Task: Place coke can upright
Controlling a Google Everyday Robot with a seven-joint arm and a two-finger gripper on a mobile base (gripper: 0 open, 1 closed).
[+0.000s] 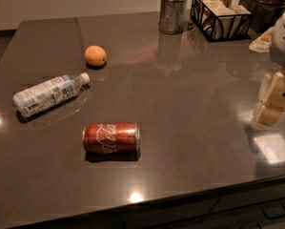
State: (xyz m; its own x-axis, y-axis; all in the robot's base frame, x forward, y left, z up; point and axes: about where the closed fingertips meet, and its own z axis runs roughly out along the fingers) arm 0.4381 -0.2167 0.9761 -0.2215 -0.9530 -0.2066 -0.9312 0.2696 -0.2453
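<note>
The red coke can [111, 137] lies on its side on the dark countertop [189, 104], towards the front left, its silver end facing right. My gripper [271, 103] is at the right edge of the view, well above the counter. It is well to the right of the can and holds nothing that I can see.
A clear water bottle [49, 95] lies on its side left of the can. An orange [95, 56] sits behind it. A metal cup [172, 14], a black wire basket [221, 16] and a dark container [268, 4] stand at the back right. The counter's front edge [180, 199] runs just below the can.
</note>
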